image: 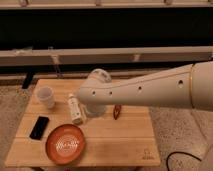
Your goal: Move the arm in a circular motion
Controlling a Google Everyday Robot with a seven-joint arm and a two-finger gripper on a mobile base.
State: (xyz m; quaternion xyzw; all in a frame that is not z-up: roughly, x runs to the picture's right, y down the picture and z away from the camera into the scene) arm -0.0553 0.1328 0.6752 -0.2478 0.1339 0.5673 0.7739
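Note:
The arm [150, 90] is cream-white and made of thick tubular segments. It reaches in from the right edge across the middle of the view, with small dark holes along it and a thin gold ring [190, 86] near the right. Its rounded joints [97, 80] end over the back middle of the wooden table [125, 137]. The gripper is hidden behind the arm's end segments, somewhere over the table's back middle.
On the table are a white cup [45, 96] at the back left, a white bottle [75, 109] lying beside the arm's end, a black phone [39, 127], an orange plate [66, 144] at the front left and a small red object [117, 111]. Dark shelving runs behind.

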